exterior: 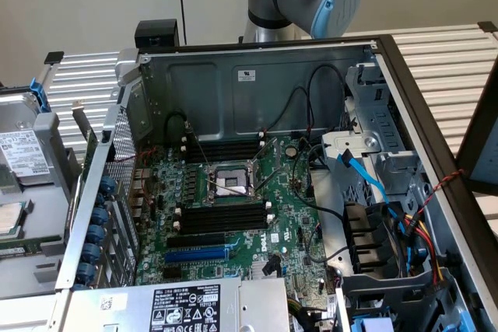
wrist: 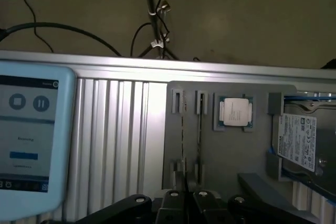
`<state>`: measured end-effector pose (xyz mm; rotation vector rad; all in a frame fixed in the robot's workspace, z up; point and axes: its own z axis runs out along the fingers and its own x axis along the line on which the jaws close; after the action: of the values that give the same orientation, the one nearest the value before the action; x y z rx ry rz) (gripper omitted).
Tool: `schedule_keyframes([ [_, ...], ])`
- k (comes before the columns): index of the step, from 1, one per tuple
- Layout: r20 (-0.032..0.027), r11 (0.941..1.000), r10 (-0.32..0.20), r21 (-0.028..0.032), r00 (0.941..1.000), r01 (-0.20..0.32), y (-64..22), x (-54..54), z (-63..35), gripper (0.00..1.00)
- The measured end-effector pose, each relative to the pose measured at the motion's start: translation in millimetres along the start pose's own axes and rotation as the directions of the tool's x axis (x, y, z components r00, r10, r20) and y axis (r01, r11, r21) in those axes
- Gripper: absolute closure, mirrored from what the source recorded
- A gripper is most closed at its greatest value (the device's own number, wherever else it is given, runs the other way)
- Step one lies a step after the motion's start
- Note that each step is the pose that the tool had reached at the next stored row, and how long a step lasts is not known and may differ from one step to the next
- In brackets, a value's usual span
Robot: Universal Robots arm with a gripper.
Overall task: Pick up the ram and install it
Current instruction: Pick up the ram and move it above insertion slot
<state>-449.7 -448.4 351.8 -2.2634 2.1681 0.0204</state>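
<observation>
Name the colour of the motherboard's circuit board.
Green; the motherboard shows best in the exterior view.

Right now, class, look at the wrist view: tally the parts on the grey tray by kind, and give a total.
Ram: 1
CPU: 1
Hard drive: 1
Total: 3

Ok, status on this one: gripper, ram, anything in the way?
Gripper over the tray, holding the ram. Ram on edge out of its tray holder, picked up. Black slots bare. Nothing seen blocking.
</observation>
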Motion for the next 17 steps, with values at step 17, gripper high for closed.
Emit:
schedule_keyframes([
  [17, -0.0500, 1.0000, 0.001, 0.0083, 0.9987, -0.001, 0.2, -2.1, -43.0, 0.87],
])
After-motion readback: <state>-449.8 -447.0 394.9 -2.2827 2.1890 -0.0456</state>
